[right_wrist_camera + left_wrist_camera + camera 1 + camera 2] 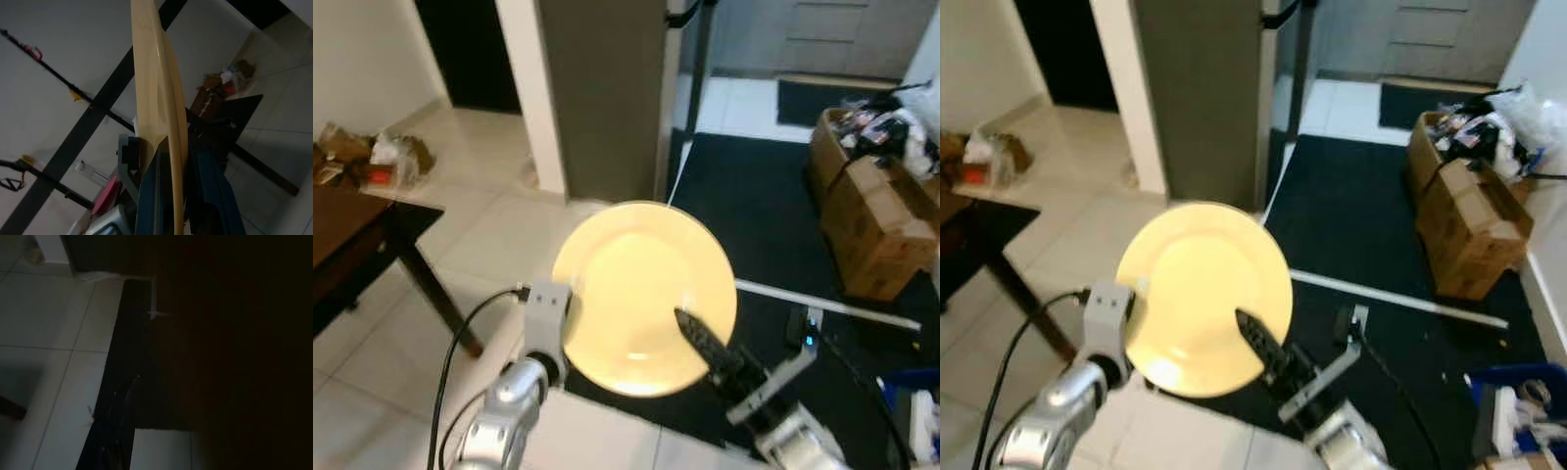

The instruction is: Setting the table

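Note:
I hold a pale yellow round plate (641, 294) in front of me, above the floor, its face tilted up toward my head. My right gripper (685, 321) is shut on its lower right rim, one black finger lying across the top face. In the right wrist view the plate (159, 93) stands edge-on between the two black fingers (151, 196). My left gripper (548, 311) meets the plate's left rim, and its far end is hidden behind the plate. The left wrist view is very dark, with pale floor tiles (49, 333) and a black mat.
A dark wooden table (352, 245) stands at the left, with a pile of bags (372, 157) beyond it. Ahead is a grey fridge (597, 98). A black rug (764, 215) and a white strip (822, 304) cover the floor, with cardboard boxes (871, 215) at the right.

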### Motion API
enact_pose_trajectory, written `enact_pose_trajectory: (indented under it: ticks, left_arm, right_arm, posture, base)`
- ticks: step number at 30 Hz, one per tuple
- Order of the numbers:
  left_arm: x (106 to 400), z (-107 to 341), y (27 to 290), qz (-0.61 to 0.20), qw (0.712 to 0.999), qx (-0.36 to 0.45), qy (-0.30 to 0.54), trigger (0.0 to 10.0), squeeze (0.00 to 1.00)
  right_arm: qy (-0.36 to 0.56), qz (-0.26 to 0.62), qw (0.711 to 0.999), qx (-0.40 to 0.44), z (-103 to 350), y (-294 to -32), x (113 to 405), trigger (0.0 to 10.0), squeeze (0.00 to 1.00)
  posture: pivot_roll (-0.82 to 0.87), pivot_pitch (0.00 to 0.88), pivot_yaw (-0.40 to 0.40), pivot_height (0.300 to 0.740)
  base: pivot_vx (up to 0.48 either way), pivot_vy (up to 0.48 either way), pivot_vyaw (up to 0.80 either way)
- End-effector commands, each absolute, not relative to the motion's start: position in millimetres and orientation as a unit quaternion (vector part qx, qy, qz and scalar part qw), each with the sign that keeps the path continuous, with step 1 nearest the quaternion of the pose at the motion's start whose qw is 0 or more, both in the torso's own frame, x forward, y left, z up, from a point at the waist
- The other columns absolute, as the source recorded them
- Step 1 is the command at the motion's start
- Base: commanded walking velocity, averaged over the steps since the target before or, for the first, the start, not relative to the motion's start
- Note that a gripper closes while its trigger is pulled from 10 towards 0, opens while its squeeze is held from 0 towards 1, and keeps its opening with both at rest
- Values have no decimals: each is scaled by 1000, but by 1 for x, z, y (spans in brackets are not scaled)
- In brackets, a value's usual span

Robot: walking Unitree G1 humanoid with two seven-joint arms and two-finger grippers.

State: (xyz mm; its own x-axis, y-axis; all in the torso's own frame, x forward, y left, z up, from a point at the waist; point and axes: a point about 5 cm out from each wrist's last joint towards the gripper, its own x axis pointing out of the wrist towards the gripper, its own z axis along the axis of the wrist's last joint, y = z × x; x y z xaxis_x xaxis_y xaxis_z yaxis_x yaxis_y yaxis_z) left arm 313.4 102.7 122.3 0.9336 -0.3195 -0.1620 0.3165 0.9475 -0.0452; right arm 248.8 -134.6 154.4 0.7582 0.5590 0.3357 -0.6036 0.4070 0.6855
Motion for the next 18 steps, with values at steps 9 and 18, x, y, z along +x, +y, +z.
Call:
enact_pose_trajectory:
  ticks: [9,18]
  left_arm:
    - [313,111,109,-147,983,8,108,10000,0]
    - [314,110,111,-140,984,15,108,10000,0]
  right_arm:
    - [-31,377,822,427,158,-127,246,10000,0]
    - [-31,378,822,426,158,-127,246,10000,0]
  posture:
    - [-33,81,95,740]
    - [-33,73,96,740]
  base:
    - [0,0,731]
    - [0,0,732]
